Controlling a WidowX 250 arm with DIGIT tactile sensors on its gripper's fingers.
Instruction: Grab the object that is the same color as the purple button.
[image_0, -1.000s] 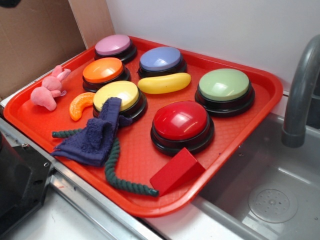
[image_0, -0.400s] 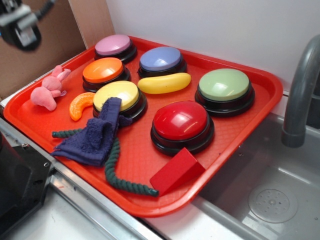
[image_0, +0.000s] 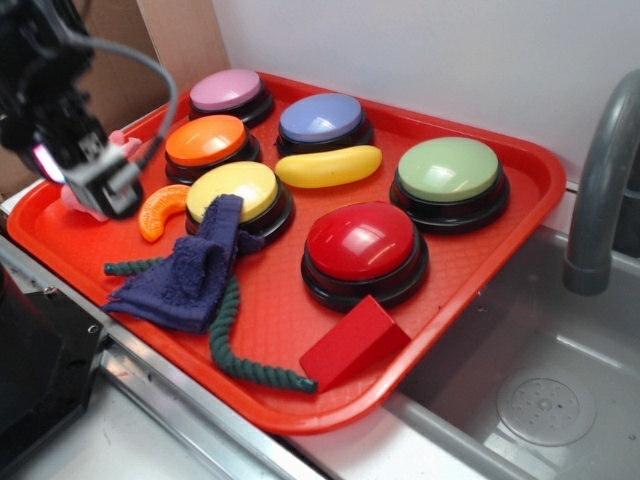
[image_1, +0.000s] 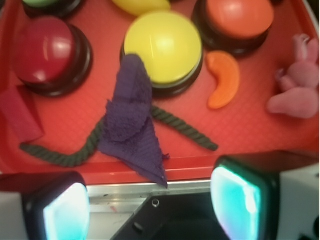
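Nearest the camera in the wrist view, the gripper (image_1: 150, 200) stands wide open with nothing between its fingers (image_1: 60, 210), poised above the tray's (image_1: 240, 132) near rim. In the exterior view it hangs blurred over the tray's left side (image_0: 95, 185), partly hiding a pink plush toy (image_0: 122, 145).

Just beyond the rim lies the rag (image_1: 132, 125), a crumpled dark purple cloth. Its lower corner reaches over the rim, and its upper end leans on the yellow button's (image_1: 162, 45) edge. It drapes across a dark green rope (image_1: 65, 157) that runs out to both sides beneath it. In the exterior view the rag (image_0: 190, 270) sits at the tray's front left, the rope (image_0: 245, 360) curling toward a red wedge block (image_0: 355, 340).

An orange segment-shaped toy (image_0: 160, 210) lies just left of the yellow button. The red button (image_0: 362, 245) stands right of the rag, with the wedge touching its base.

Farther back are the orange button (image_0: 207, 140), a yellow banana-like toy (image_0: 328, 165) and the green button (image_0: 448, 170). At the far edge stand the pink button (image_0: 226, 90) and the purple button (image_0: 322, 118), well apart from the rag. A grey faucet (image_0: 600, 190) rises over the sink (image_0: 540, 390) at right.
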